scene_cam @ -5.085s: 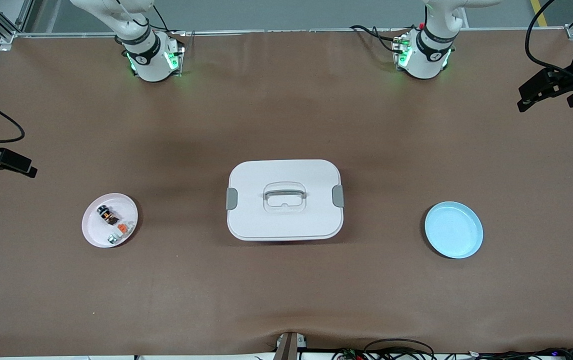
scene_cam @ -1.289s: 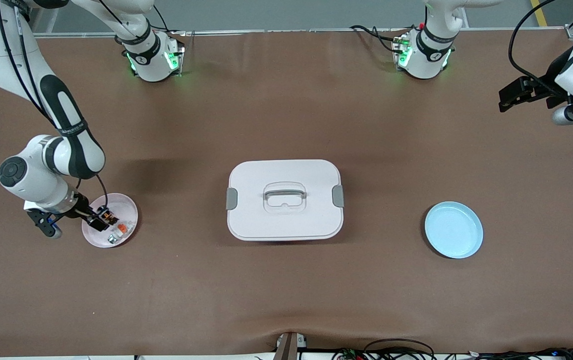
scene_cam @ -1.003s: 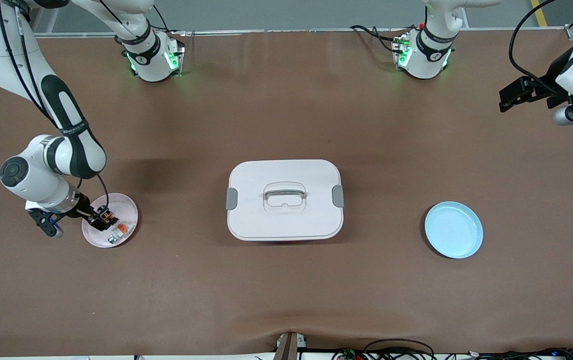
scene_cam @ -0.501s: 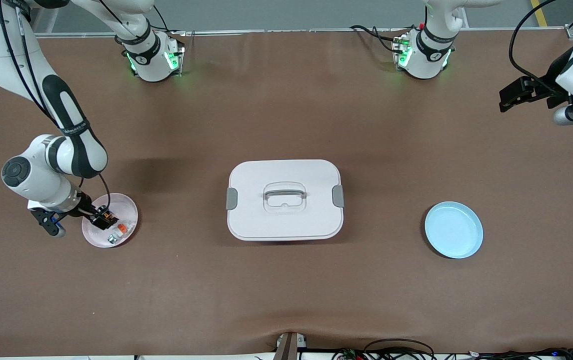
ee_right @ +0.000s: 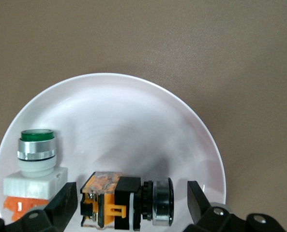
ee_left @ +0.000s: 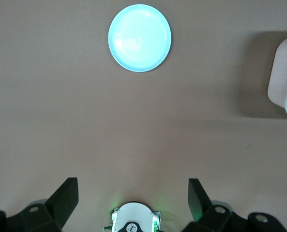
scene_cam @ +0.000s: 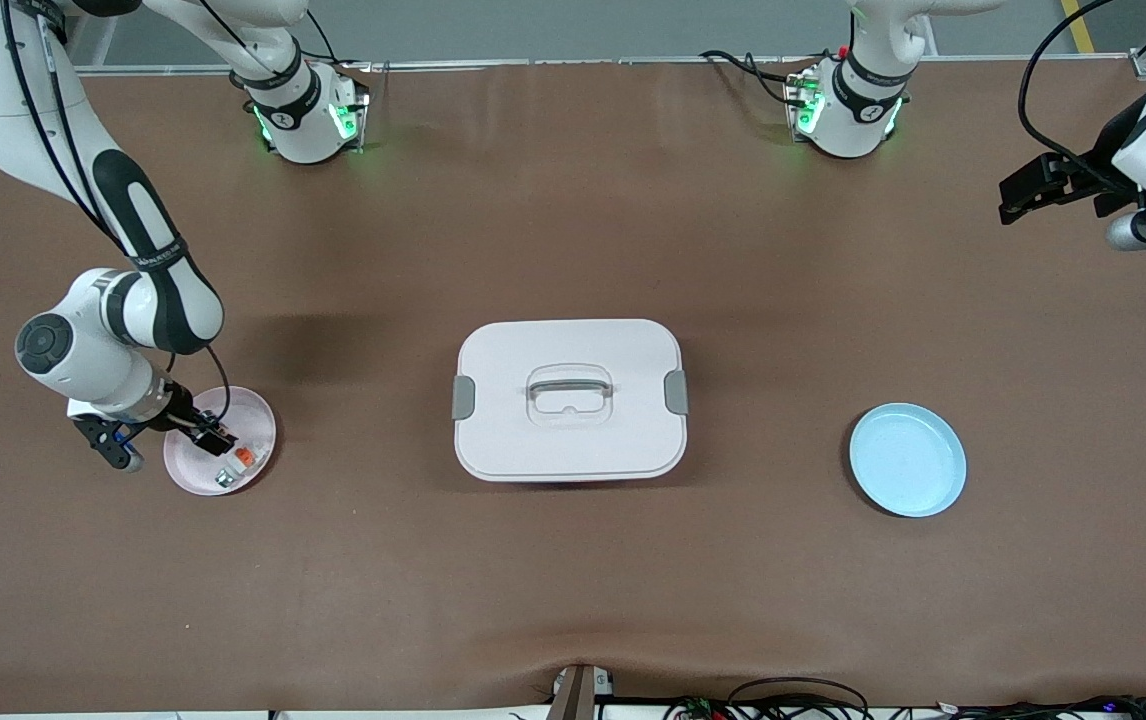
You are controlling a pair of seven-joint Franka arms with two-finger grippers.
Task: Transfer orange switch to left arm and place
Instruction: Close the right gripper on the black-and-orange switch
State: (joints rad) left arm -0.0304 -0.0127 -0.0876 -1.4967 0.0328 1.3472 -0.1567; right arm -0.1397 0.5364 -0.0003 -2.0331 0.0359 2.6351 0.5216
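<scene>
The right gripper (ee_right: 131,203) had been lowered astride the orange switch (ee_right: 126,200) in the pink plate (ee_right: 133,121), jaws apart; grasp judged imminent. The left gripper (ee_left: 131,198) was held waiting, jaws apart.

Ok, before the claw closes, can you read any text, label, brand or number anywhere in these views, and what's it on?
No text can be read in any view.
Black band on the right arm's forearm: pale lettering, too small to read.
Round marks on the two arm bases: small symbols, not legible.
Orange switch, white plate, box, blue plate: no markings visible.
</scene>
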